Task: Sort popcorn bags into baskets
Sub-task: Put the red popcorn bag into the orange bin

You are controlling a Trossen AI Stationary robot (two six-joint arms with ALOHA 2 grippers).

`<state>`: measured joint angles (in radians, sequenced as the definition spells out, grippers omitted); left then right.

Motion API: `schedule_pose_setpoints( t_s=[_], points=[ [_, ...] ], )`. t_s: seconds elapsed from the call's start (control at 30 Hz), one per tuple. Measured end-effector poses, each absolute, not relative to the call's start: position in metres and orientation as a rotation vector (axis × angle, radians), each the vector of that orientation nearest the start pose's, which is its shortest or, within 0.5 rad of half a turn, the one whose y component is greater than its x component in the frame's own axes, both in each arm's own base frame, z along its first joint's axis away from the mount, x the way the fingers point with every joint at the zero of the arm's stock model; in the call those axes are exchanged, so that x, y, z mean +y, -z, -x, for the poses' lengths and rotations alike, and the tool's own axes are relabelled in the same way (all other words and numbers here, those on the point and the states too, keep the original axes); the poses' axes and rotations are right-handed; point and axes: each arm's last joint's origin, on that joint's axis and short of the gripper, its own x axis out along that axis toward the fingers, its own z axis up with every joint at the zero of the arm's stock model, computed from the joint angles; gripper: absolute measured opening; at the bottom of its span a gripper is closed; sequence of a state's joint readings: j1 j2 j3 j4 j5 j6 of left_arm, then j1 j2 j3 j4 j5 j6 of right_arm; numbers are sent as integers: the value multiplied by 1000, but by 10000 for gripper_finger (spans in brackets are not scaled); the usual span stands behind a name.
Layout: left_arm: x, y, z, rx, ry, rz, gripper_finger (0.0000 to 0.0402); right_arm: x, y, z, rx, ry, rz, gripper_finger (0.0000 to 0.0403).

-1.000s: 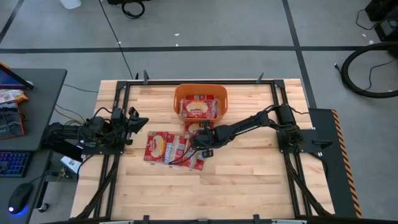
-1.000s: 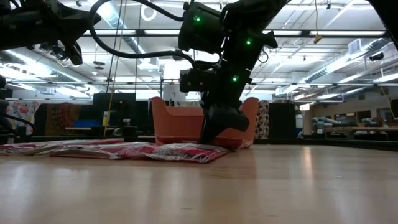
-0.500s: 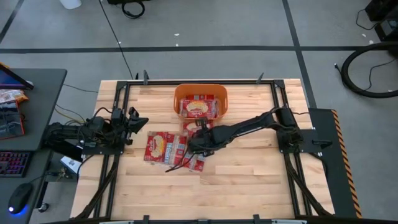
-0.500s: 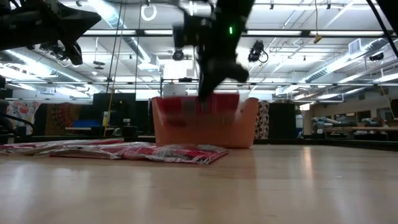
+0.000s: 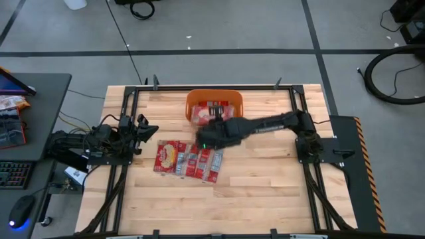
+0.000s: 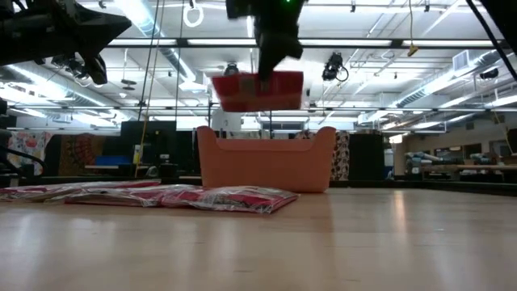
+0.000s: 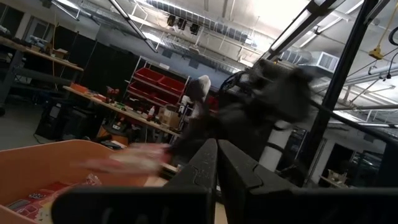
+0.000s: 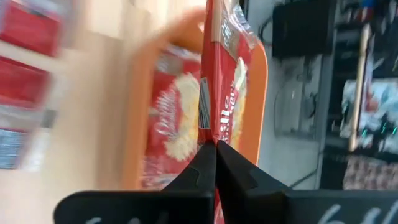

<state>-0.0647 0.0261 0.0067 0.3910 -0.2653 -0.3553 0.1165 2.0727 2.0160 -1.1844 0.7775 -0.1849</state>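
Observation:
My right gripper (image 6: 273,58) hangs above the orange basket (image 6: 262,166), shut on one red popcorn bag (image 6: 258,89). From above, that arm reaches from the table's right side to the middle of the basket's (image 5: 214,93) near side. Red bags lie flat inside the basket (image 8: 168,124). Several more bags (image 5: 188,159) lie flat in a loose row on the wood, nearer than the basket, and show as a low heap (image 6: 161,196) in the low view. My left gripper (image 7: 216,168) waits, shut, raised at the table's left edge (image 5: 141,129). My right gripper (image 8: 214,144) pinches the red bag by its upper edge (image 8: 213,134) between its two fingers (image 8: 186,180), coming from above and pointing down. The bag hangs flat below the fingers, lifted clear, with its lower edge (image 6: 258,108) above the basket's rim.
Black frame rails (image 5: 126,119) run along the table's left and right sides. Bare wood (image 5: 252,192) fills the near half of the table. A grey desk with a keyboard (image 5: 16,174) stands beyond the left edge.
My right gripper has risen from the row of bags and moved toward the far edge, to above the basket. It has taken one bag with it: the bag lay on the table, then hung in front of the basket's wall, and now hangs clear above the rim.

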Motion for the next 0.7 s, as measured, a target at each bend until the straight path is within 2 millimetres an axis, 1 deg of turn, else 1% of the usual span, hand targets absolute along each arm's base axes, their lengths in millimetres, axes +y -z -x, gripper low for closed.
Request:
schedule_pose_setpoints(
  t_s=[0.13, 0.23, 0.3, 0.37, 0.43, 0.53, 0.6, 0.7],
  points=[
    [2, -200, -92, -399, -131, 411, 18, -12, -284, -428, 1218, 516, 612, 14],
    [2, -200, -92, -399, -132, 411, 18, -49, -269, -429, 1250, 482, 522, 16],
    [2, -200, -92, -399, -131, 411, 18, -69, -259, -427, 1274, 427, 439, 20],
    [2, -200, -92, -395, -132, 410, 18, -82, -254, -420, 1331, 432, 393, 28],
    [2, -200, -92, -393, -133, 410, 18, -82, -256, -417, 1354, 444, 368, 40],
    [2, -200, -92, -390, -133, 410, 18, -68, -264, -417, 1360, 428, 356, 60],
    [2, -200, -92, -390, -133, 409, 18, -53, -269, -419, 1335, 401, 359, 72],
    [2, -200, -92, -390, -133, 409, 18, -17, -270, -423, 1305, 276, 324, 87]
  ],
)
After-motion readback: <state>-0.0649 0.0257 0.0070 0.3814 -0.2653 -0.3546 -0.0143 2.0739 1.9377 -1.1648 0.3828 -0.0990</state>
